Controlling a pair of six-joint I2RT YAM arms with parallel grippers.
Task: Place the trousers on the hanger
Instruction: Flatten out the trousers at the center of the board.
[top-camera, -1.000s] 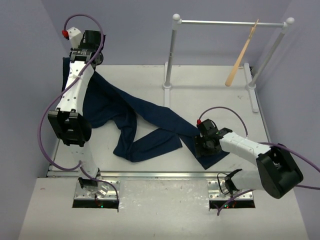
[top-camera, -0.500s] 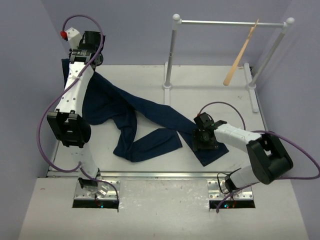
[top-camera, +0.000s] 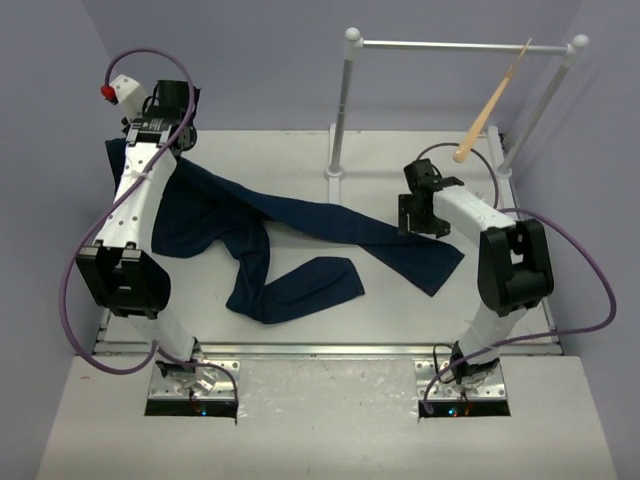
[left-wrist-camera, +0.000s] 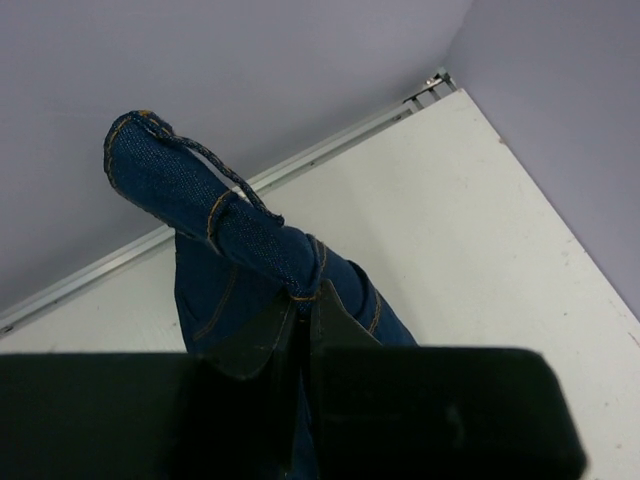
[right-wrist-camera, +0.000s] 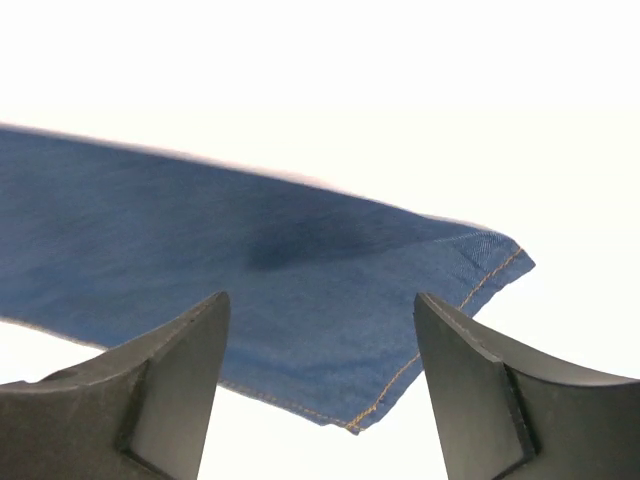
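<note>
Right end effector (top-camera: 414, 218) spread open and empty, poised over one leg of the trousers (top-camera: 300, 215), close to its cuff. Left end effector (left-wrist-camera: 303, 305) clamped on the waistband, raised at the far left corner. Leg's long axis from far left to near right across the worktop (top-camera: 400, 320). Hanger (top-camera: 488, 105) near, far-right of the right end effector, tilted on the rail (top-camera: 450, 45); nothing between. Other leg folded near left, likely to drag.

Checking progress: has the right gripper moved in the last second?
Yes. The right gripper moved up the table, away from its near edge toward the white rail.
</note>
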